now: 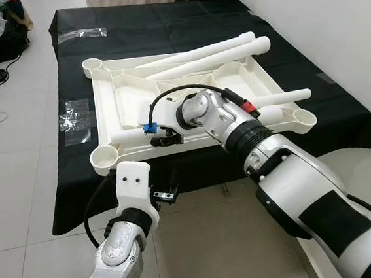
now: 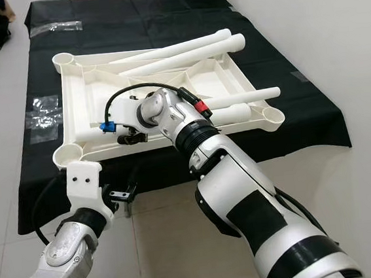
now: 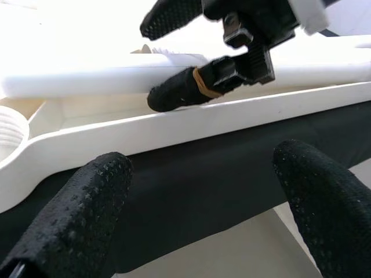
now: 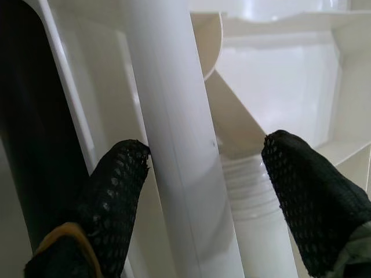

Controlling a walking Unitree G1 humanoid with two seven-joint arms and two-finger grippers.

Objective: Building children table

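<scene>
Black cloth [image 1: 181, 27] covers a table, and on it lies an upturned white plastic children's tabletop [image 1: 125, 95] with round corner sockets. Two white plastic tube legs [image 1: 197, 54] rest across its far side. The right end effector [image 1: 166, 138] straddles another white leg [image 4: 174, 145] lying along the near rim, fingers wide, one pad touching it. The left end effector [image 3: 197, 197] hovers wide below that rim.
</scene>
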